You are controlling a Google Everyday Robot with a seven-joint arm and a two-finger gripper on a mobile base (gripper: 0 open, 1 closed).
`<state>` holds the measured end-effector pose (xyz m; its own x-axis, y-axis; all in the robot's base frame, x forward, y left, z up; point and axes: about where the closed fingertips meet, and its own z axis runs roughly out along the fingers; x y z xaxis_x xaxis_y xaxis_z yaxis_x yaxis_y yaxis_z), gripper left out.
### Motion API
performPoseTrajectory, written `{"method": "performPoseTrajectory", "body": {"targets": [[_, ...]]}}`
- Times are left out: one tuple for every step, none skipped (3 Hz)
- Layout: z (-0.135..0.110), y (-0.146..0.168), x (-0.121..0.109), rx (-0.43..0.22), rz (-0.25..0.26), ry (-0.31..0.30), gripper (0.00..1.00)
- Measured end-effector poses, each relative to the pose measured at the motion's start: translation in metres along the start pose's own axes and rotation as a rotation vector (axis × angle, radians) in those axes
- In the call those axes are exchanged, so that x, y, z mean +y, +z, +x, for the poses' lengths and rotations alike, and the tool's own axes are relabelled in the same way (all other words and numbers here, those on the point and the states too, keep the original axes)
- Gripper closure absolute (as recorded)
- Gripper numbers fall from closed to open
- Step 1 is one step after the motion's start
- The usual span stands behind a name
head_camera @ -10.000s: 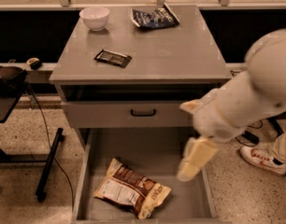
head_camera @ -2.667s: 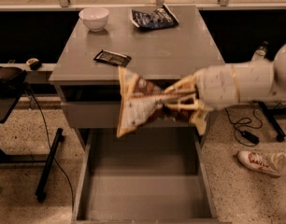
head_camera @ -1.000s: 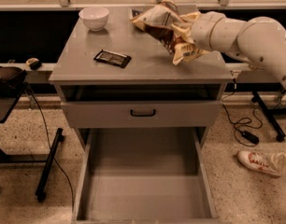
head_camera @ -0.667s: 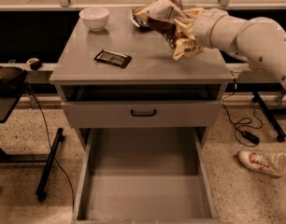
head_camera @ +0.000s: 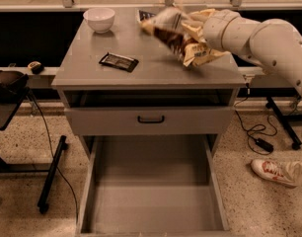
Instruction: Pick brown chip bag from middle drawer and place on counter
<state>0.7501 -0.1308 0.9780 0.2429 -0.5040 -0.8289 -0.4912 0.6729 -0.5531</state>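
The brown chip bag [head_camera: 167, 29], crinkly brown and cream, hangs tilted just above the back right of the counter [head_camera: 141, 70]. My gripper [head_camera: 194, 42] is opening at the bag's right end, and my white arm reaches in from the right. The middle drawer [head_camera: 153, 199] is pulled out below, and its grey floor is bare.
A white bowl [head_camera: 99, 19] stands at the counter's back left. A small flat dark wrapper [head_camera: 119, 61] lies left of centre. A dark blue bag [head_camera: 144, 15] shows partly behind the chip bag. A drawer front with a black handle [head_camera: 151, 119] sits above the open drawer. A black stand [head_camera: 50, 174] is on the left, with a shoe [head_camera: 273, 172] and cables on the right floor.
The bag lay in the drawer ten seconds ago. My gripper took hold of it and carried it up over the counter's back right, where it has barely moved in the last second.
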Motion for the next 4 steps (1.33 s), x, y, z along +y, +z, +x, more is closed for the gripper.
{"method": "performPoseTrajectory", "body": {"targets": [[0.000, 0.000, 0.000, 0.000, 0.000, 0.000, 0.05], [-0.001, -0.005, 0.000, 0.002, -0.027, -0.012, 0.00], [-0.007, -0.021, -0.014, 0.029, -0.078, -0.040, 0.00], [-0.021, -0.045, -0.022, 0.092, -0.165, -0.120, 0.00]]}}
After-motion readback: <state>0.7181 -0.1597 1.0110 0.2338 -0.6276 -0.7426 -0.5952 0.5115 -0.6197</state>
